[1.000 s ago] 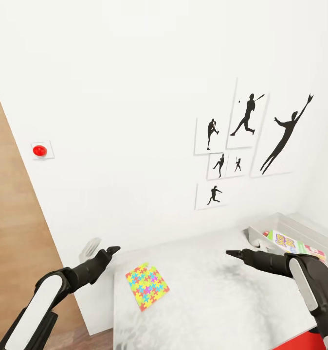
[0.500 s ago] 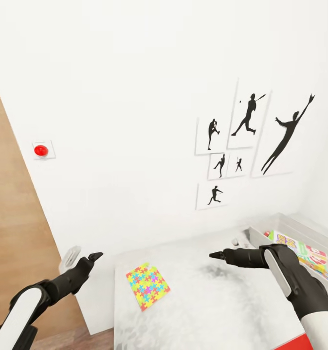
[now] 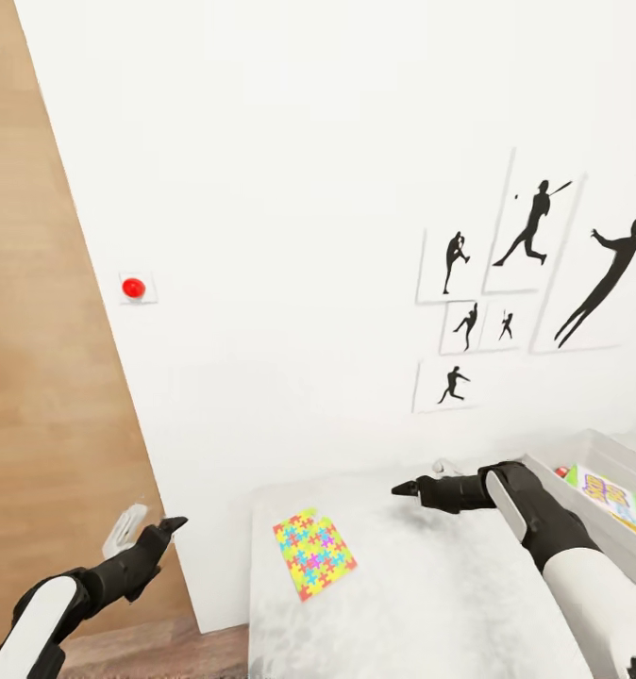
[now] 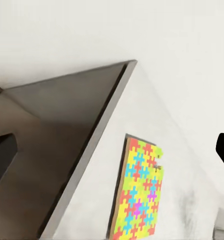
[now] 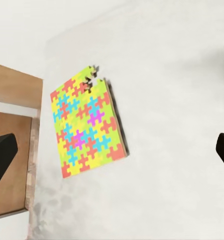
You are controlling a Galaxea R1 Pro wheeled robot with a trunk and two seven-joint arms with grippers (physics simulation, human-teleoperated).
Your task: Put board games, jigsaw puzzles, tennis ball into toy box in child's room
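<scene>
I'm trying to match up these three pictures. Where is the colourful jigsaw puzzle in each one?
Head view: jigsaw puzzle lies flat near the table's left edge, lower middle.
Left wrist view: lower right.
Right wrist view: left of centre.
Shared landmark: the table's pale grey top under it.

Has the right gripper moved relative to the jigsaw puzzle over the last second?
Yes. The right gripper has closed in leftward toward the jigsaw puzzle, even allowing for the view's own shift.
</scene>
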